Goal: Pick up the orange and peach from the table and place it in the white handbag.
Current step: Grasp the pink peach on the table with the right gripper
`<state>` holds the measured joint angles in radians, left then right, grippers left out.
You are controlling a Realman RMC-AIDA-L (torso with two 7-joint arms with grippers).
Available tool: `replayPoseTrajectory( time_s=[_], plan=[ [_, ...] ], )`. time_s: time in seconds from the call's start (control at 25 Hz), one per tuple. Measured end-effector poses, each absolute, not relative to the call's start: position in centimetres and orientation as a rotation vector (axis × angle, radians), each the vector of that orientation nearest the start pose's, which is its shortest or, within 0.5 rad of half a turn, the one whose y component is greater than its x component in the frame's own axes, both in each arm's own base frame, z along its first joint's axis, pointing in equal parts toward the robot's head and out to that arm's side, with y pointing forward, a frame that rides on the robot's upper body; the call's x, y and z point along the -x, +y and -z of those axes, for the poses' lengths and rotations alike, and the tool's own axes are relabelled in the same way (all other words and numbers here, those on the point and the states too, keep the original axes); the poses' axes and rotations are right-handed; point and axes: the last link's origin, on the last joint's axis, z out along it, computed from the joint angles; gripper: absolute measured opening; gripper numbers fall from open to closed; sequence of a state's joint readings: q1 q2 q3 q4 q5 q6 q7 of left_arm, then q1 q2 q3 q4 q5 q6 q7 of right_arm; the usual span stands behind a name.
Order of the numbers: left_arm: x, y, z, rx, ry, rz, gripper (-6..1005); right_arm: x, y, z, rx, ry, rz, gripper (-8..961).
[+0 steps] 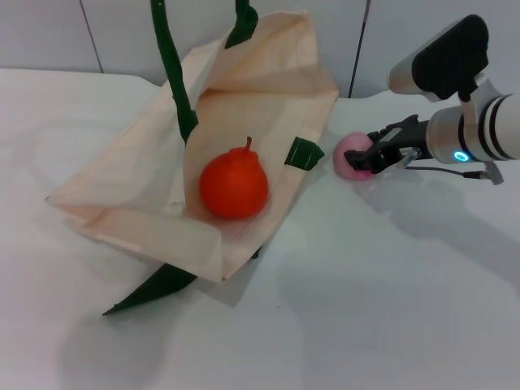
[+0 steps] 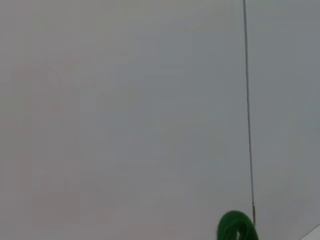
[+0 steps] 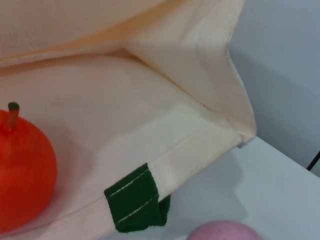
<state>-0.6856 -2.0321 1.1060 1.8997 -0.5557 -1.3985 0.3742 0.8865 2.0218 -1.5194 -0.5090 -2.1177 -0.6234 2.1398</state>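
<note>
From the head camera, the white handbag lay open on the table, its mouth held up by green handles that ran out of the top of the picture. The orange sat inside the bag on the lower cloth panel, stem up, near the open edge. Just outside that edge, beside a short green strap tab, the peach rested on the table. The right gripper reached in from the right side with its dark fingers set narrowly around the peach, touching it; the fruit was between them and low at the table surface. The right wrist camera gave the close detail the head camera lacked: the stitched hem of the bag, the folded green tab with its white stitching, part of the orange within the bag, and only the top curve of the peach at the picture's edge; that arm's own fingers did not appear there. The left wrist camera showed almost none of the work, only a plain pale wall and a bit of green handle. The left gripper appeared in no picture.
</note>
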Motion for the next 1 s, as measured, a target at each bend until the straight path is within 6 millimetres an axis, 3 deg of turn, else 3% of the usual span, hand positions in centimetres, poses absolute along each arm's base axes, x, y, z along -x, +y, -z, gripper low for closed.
replayPoseTrajectory(
  time_s=[0.48,1.0],
  plan=[
    [6.0,38.6,-15.4,2.106,-0.594,0.252,129,-20.1,45.0,6.3,2.444,0.651,0.107,452],
    [7.5,38.5,-15.7,2.085,-0.619,0.22,128,-17.6,44.9,5.7,2.493,0.617,0.023,329]
  ],
)
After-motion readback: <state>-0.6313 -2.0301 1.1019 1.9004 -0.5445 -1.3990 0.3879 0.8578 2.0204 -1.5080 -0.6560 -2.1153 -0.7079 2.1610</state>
